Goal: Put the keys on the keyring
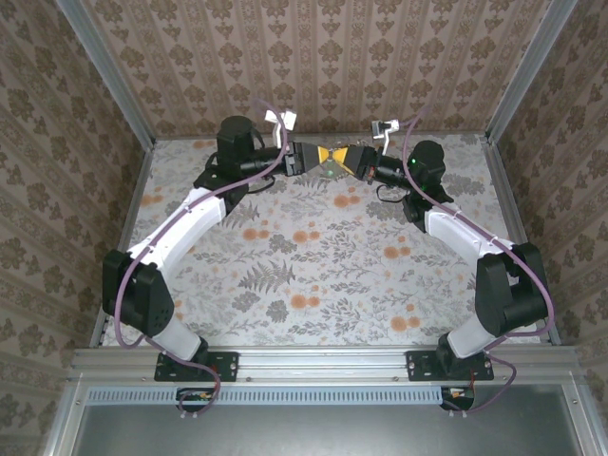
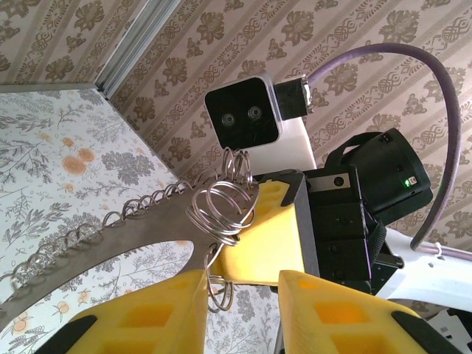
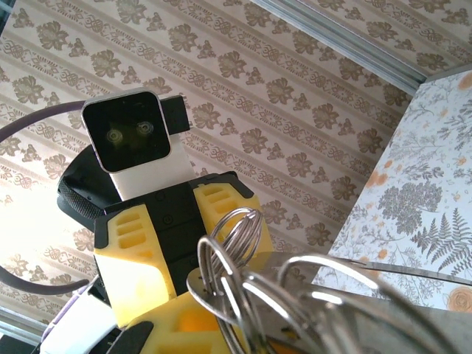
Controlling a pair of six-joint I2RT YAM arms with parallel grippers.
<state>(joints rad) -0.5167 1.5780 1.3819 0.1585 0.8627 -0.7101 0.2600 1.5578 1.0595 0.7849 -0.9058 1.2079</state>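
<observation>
**Both arms meet at the upper centre of the top view, keyring between them**
Your right gripper (image 2: 254, 221) has its jaws pressed together on the keyring (image 2: 133, 236), a silvery band edged with wire loops, held above the counter (image 1: 285, 266). Your left gripper (image 2: 242, 282) has its jaws partly spread, with a loop hanging between them.

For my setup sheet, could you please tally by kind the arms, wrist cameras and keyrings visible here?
Robot arms: 2
Wrist cameras: 2
Keyring: 1
Total: 5
</observation>
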